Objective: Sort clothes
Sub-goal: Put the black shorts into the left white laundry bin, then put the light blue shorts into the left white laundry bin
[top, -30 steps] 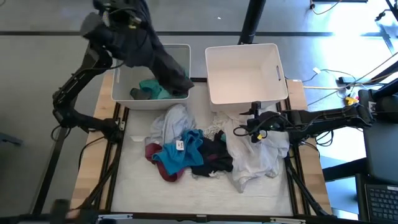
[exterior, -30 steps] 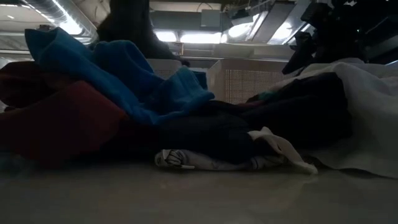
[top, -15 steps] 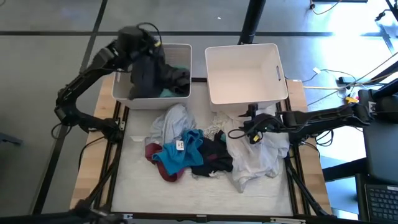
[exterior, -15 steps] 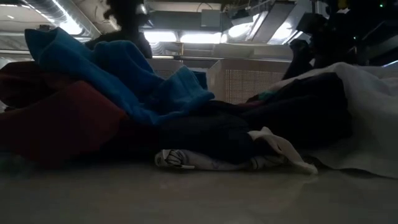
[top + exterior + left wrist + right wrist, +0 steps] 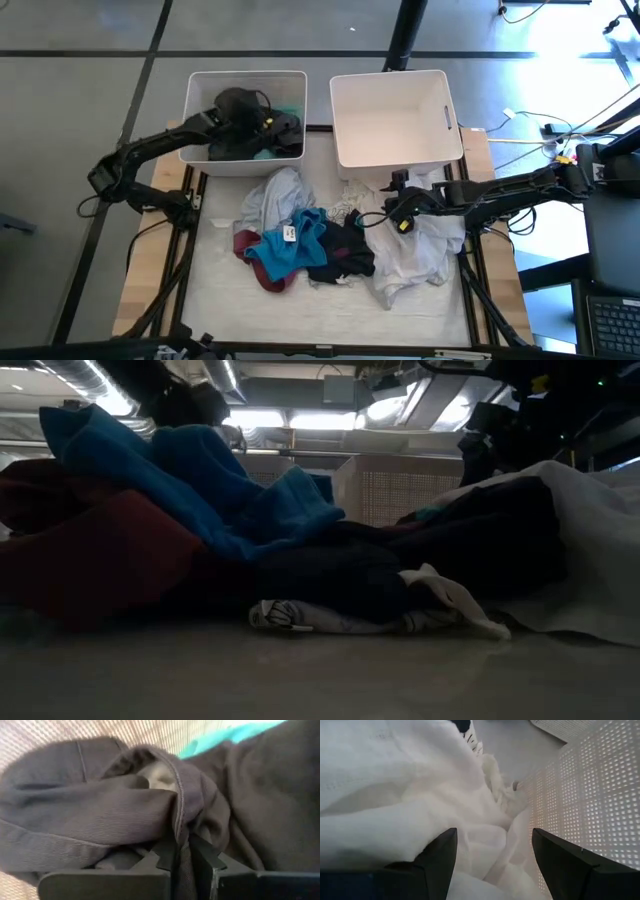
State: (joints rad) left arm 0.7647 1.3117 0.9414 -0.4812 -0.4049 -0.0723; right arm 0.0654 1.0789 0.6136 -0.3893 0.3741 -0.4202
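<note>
Looking down, high view:
- Left hand (image 5: 262,122): inside the left bin (image 5: 200,85) at the table's far left, on the dark grey garment (image 5: 235,135) bunched there over a teal piece (image 5: 290,108).
- Right hand (image 5: 385,212): over the far-right part of the pile, at the white garment (image 5: 415,255), just near of the right bin (image 5: 395,120). It is the nearer arm to the pile.
- White garment's long axis: judged to run far-to-near, directly beneath and near of the hand.

Low view:
- Pile: blue garment (image 5: 180,470) on top at left, maroon (image 5: 90,550) beneath; both hands too dark to read.

Left wrist view:
- Left hand: fingers (image 5: 165,855) narrowly closed, a fold of dark grey cloth pinched between them.

Right wrist view:
- Right hand: fingers (image 5: 442,855) spread wide, empty, white cloth directly ahead, bin wall alongside.
</note>
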